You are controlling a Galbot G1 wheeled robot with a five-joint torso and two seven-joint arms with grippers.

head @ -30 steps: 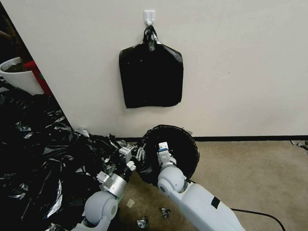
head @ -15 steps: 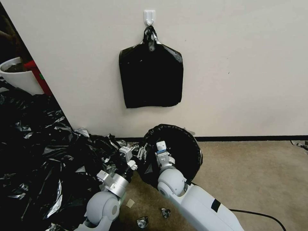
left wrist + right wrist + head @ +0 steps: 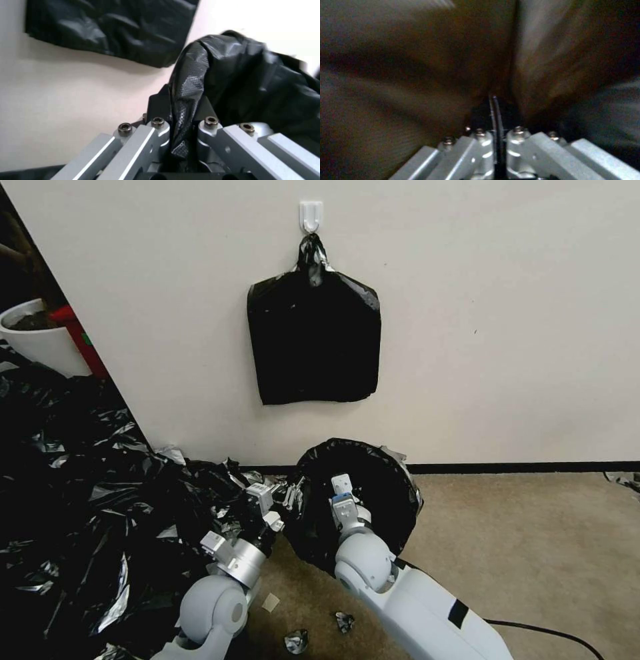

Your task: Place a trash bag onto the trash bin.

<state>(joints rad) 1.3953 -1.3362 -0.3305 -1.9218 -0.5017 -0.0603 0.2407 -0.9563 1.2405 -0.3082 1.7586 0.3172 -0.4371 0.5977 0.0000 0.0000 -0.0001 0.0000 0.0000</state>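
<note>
While the bag mouth is only held at two places, I judge the main risk to be the thin film tearing or slipping free. Starting at the far left, a heap of loose black bags [image 3: 80, 527] covers the floor [image 3: 520, 553] and laps against my left arm; if that gripper drags outward it could snag this heap and pull it along.

My left gripper [image 3: 181, 120] sits just left of the trash bin, its fingers [image 3: 160, 110] pressed together on a bunched fold of the trash bag [image 3: 370, 477]. The fold is narrow and wrinkled, so a hard pull could rip it or draw it out of the pinch.

The trash bin itself is under the bag, near the wall [image 3: 500, 313] and below the flat stack of bags [image 3: 313, 343] hanging from a hook [image 3: 311, 215]; none of its cream body is visible. It appears tipped toward me, and a sideways pull could roll it.

My right gripper [image 3: 341, 488] is inside the bag's mouth, its fingers [image 3: 486, 112] pressed together; whether film is caught between them I cannot tell. Its arm could drag the lining out on leaving.

The trash bag is glossy black, wrinkled, finely embossed, draped over the round opening with slack on the right edge.
</note>
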